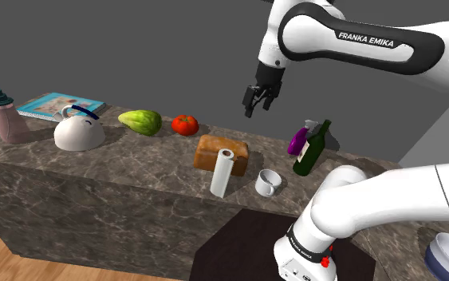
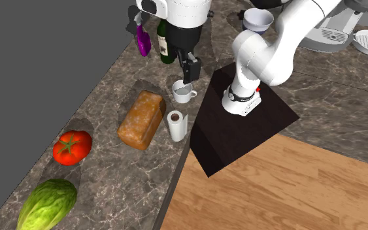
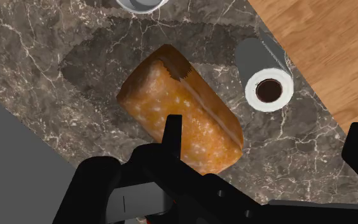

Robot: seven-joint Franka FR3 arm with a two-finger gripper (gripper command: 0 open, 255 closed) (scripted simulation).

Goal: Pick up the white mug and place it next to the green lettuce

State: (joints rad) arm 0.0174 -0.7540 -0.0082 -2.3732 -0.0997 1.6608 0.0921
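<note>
White mug [image 1: 269, 183] stands on the counter [image 1: 127, 164] beside the paper towel roll [image 1: 222, 173], ungrasped; the gripper [image 1: 257, 108] hovers above, fingers spread wide and empty, so it must next descend over the mug.

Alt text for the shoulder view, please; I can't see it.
The open black gripper hangs empty above the counter. The white mug stands by an upright paper towel roll and a bread loaf; the green lettuce lies toward the view's left, beside a tomato.
</note>
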